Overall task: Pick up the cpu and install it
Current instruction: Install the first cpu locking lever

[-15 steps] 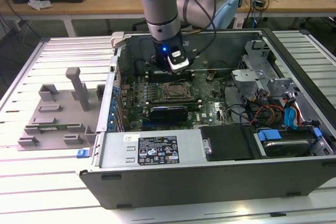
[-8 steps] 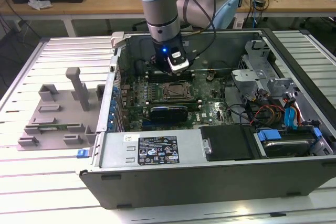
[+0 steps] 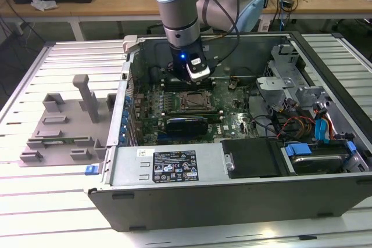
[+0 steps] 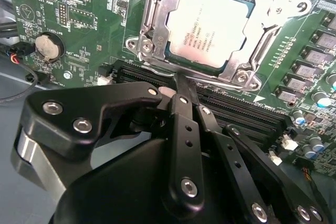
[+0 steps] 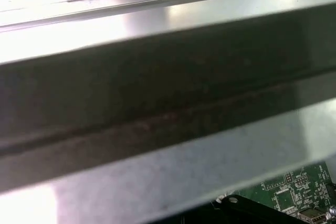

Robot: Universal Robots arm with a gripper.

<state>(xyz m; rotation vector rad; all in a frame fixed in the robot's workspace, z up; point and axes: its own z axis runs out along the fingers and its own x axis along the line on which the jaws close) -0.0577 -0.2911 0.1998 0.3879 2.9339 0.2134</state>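
Second wrist view has the cpu (image 4: 209, 27) already seated in the motherboard socket (image 4: 152, 22), upper centre of frame; the end effector (image 4: 181, 85) hangs just beside it, fingers pressed together, holding nothing.

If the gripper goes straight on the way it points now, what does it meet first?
Most likely the socket frame's near edge on the motherboard, just beside the cpu seated in it. The gripper points there, but depth is hard to judge.
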